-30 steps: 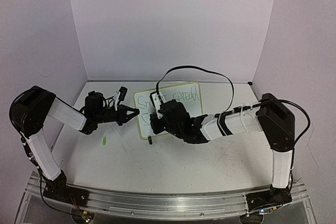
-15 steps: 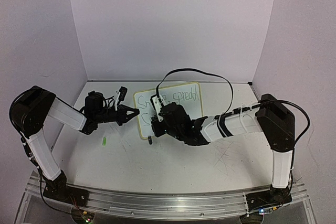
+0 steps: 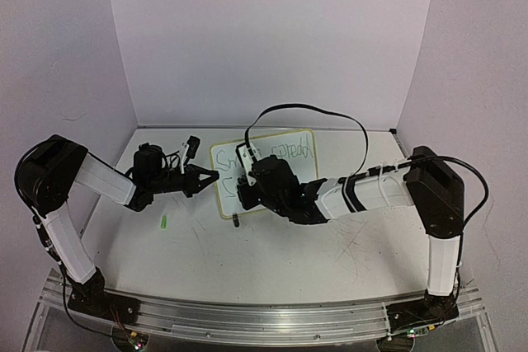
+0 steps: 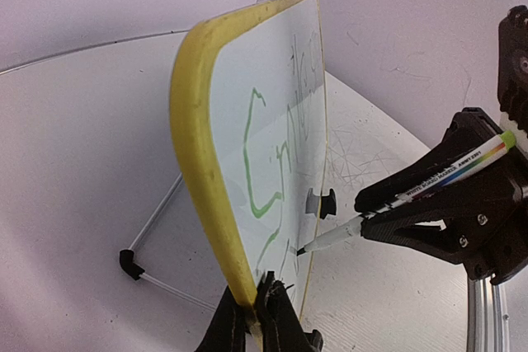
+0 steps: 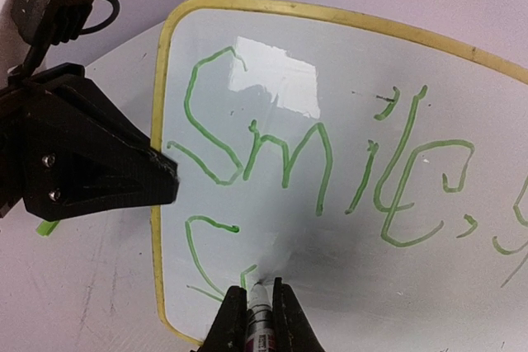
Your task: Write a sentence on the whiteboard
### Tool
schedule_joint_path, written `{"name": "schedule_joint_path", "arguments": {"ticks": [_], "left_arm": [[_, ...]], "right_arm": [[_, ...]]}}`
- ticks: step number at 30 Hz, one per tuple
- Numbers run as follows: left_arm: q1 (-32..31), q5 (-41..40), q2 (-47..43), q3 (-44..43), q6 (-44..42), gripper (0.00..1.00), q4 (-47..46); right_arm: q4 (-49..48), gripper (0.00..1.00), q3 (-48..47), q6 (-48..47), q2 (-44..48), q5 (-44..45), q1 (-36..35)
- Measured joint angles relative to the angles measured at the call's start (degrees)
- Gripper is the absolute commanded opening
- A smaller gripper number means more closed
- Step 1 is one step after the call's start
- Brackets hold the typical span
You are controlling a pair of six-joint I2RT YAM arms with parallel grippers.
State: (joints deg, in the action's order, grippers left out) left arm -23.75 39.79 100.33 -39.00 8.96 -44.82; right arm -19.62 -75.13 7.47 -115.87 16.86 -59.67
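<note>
The whiteboard (image 3: 272, 162) stands tilted on the table, yellow-framed; it also shows in the left wrist view (image 4: 272, 121) and the right wrist view (image 5: 346, 72). My left gripper (image 3: 213, 177) is shut on its left edge (image 4: 257, 302). The sentence (image 5: 330, 162) in green reads "Smile," on the top line, with a "C"-like stroke and a short new stroke on the second line. My right gripper (image 5: 257, 307) is shut on a white marker (image 5: 260, 319), its tip touching the board's lower left. The marker also shows in the left wrist view (image 4: 412, 195).
A small green marker cap (image 3: 164, 222) lies on the table left of the board. The board's wire stand and black foot (image 4: 128, 263) rest behind it. The table surface is scratched near the right arm (image 3: 371, 195). Purple walls close in the back and sides.
The right gripper with the marker shifted slightly over the board's lower left, adding a short green stroke. The left arm has not moved.
</note>
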Motion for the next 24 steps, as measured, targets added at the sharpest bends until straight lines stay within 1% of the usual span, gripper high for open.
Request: {"name": "schedule_joint_path", "arguments": {"ticks": [15,24], "left_arm": [[0.0,0.0,0.0,0.0,0.0,0.00,0.0],[0.0,0.0,0.0,0.0,0.0,0.00,0.0]], "right_arm": [[-0.3,0.00,0.0,-1.0,1.2,1.5,0.8],[-1.4,0.00,1.7,0.9,1.2,0.8,0.8]]}}
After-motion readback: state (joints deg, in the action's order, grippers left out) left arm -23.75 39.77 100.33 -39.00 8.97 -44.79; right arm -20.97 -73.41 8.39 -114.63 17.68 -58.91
